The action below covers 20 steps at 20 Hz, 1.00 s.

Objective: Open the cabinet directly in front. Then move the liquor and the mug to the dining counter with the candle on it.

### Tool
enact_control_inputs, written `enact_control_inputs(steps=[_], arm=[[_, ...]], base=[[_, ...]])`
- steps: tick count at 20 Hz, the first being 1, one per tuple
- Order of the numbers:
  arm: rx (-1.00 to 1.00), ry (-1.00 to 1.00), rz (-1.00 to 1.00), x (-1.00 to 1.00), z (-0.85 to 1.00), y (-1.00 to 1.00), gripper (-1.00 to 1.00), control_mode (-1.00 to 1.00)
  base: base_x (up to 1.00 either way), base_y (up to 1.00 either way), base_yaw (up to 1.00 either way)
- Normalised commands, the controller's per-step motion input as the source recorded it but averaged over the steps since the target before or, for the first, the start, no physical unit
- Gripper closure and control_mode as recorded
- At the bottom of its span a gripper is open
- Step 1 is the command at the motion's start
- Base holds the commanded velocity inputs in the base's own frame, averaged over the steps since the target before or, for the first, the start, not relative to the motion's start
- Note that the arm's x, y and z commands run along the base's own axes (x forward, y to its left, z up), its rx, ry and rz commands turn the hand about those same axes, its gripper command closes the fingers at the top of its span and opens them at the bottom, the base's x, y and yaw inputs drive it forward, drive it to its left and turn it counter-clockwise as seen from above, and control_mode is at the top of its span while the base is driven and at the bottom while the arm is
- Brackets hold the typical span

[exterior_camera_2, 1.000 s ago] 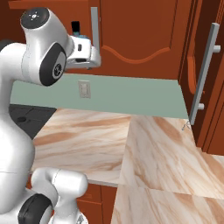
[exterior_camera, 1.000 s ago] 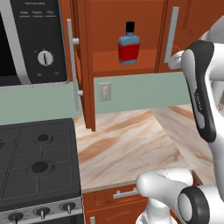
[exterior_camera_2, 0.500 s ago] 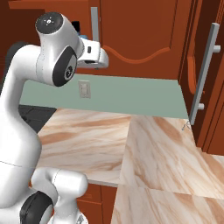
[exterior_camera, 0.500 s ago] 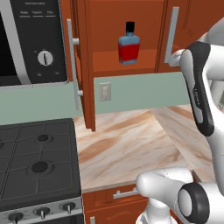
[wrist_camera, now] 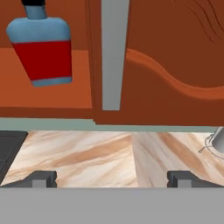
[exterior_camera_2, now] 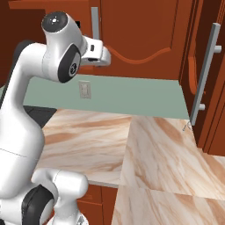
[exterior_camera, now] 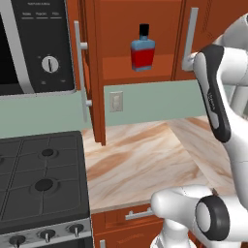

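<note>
Arm raised, hand (wrist_camera: 112,177) open, level w/ cabinet (wrist_camera: 175,57) door handle (wrist_camera: 114,52); liquor (wrist_camera: 43,46) on shelf beside.

Arm raised high, fingers spread wide and holding nothing

We see our white arm climb from its base at the lower edge of both base views, fold at a dark-jointed elbow and reach up and forward. In the left base view the forearm stands nearly upright at the right side, its wrist at the top. In the right base view the round wrist joint sits upper left, and the hand (exterior_camera_2: 97,52) juts out level to the right. In the hand view our gripper (wrist_camera: 112,178) shows two dark fingers (wrist_camera: 41,178) set far apart at the bottom, nothing between them.
</note>
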Motion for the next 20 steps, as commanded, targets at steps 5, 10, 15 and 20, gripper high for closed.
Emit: enact_control_inputs(steps=[5,10,15,20], arm=[[0.00,0.00,0.00,0.40,0.00,0.00,-1.00,-1.00],[0.00,0.00,0.00,0.35,0.00,0.00,-1.00,-1.00],[0.00,0.00,0.00,0.35,0.00,0.00,-1.00,-1.00],[0.00,-0.03,0.00,0.30,0.00,-0.01,-1.00,-1.00]], base=[[0.00,0.00,0.00],[0.00,0.00,0.00],[0.00,0.00,0.00],[0.00,0.00,0.00]])
